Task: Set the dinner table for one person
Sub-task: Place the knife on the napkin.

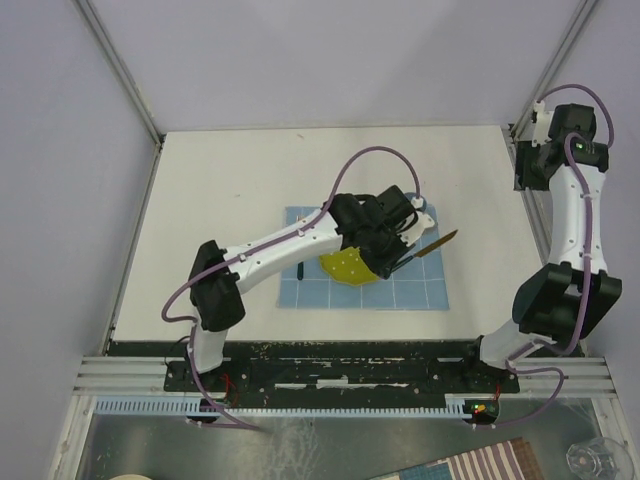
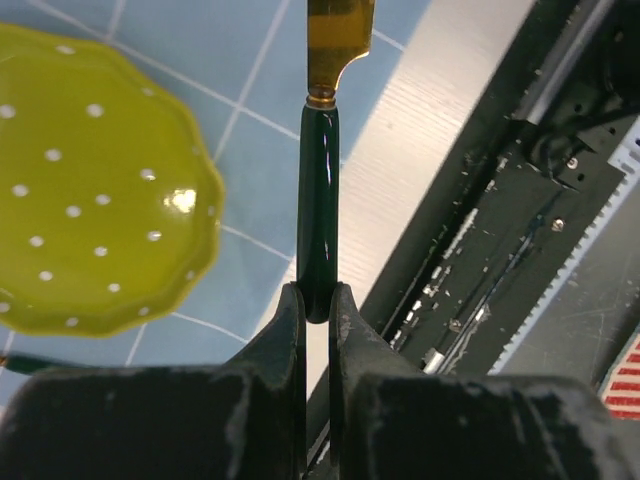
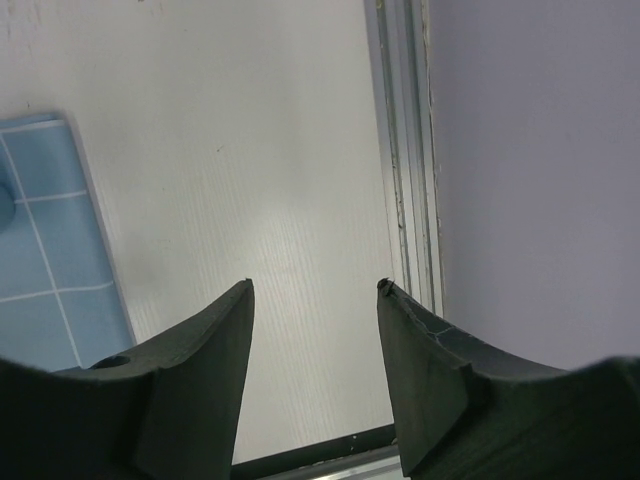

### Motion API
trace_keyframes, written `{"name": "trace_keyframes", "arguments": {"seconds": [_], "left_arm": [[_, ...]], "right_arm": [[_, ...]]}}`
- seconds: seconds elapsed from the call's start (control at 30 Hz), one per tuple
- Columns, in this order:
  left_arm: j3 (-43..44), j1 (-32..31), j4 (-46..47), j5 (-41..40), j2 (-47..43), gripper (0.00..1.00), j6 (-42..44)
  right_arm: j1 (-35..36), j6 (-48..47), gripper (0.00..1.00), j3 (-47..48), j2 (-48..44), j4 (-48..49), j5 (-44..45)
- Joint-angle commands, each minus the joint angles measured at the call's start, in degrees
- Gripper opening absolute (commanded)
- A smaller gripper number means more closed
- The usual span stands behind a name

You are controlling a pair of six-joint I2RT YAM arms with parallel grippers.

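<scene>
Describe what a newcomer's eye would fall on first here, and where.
The white-dotted lime plate on the blue grid cloth stands out first. Beside it, the left pincer grips a gold-bladed knife by its dark green handle. The right pincer hangs open near the right edge of the table.

the knife handle (image 2: 318,200) is glossy, its blade (image 2: 338,40) gold metal; the plate (image 2: 90,200) gleams; the dinner table (image 3: 280,150) is matt.

Yellow-green plate (image 2: 90,200) with white dots, light-blue cloth (image 2: 255,175) with white grid — knife (image 2: 318,200) dark-green-handled, amber-bladed.
</scene>
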Motion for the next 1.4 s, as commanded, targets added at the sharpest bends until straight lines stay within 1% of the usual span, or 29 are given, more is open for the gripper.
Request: {"name": "trace_keyframes", "arguments": {"seconds": [0.0, 0.13, 0.23, 0.4, 0.57, 0.73, 1.0, 1.07, 1.1, 1.2, 1.27, 1.37], "left_arm": [[5.00, -2.84, 0.49, -0.35, 5.81, 0.03, -1.87], [13.68, -2.84, 0.17, -3.40, 14.13, 0.03, -1.30], [18.54, -2.71, 0.30, -5.93, 19.18, 0.03, -0.55], [22.99, -2.50, 2.26, -5.42, 25.86, 0.03, 0.51], [24.33, -2.49, 3.78, -5.19, 29.32, 0.03, -0.44], [24.16, -2.48, 4.61, -4.70, 31.76, 0.03, -0.24], [23.78, -2.63, 6.28, -4.32, 33.79, 0.03, -2.18], [23.78, -2.67, 6.72, -2.58, 34.13, 0.03, -2.03], [23.82, -2.66, 6.82, -1.63, 34.06, 0.05, -1.91], [21.99, -2.92, 8.26, -0.14, 32.61, 0.22, -1.80], [20.60, -3.05, 9.12, -0.90, 31.54, 0.30, -1.69], [19.37, -3.09, 9.63, -1.41, 30.04, 0.37, -1.49]], "right_arm": [[-0.29, 1.37, 0.62, -4.69, -7.33, 4.70, -2.31], [-0.61, 0.22, 0.62, -3.85, -8.02, 2.91, -1.74], [-1.29, -1.92, 0.62, -4.57, -9.08, 2.82, -0.51], [-2.54, -2.83, 0.63, -5.62, -11.11, 2.26, -0.62], [-3.12, -2.96, 0.63, -5.28, -11.74, 1.85, -0.61], [-3.20, -1.15, 0.64, -5.02, -11.46, 1.25, -1.93], [-3.28, -0.01, 0.64, -5.92, -11.07, 1.16, -3.17], [-3.33, -0.04, 0.64, -5.93, -10.95, 1.27, -3.05], [-3.29, 0.09, 0.63, -5.99, -10.94, 1.29, -2.94], [-3.28, 0.16, 0.64, -6.19, -10.80, 1.40, -3.34], [-3.28, 0.31, 0.64, -6.39, -10.60, 1.30, -3.45], [-3.32, 0.48, 0.65, -7.10, -10.68, 1.59, -3.65]]}}
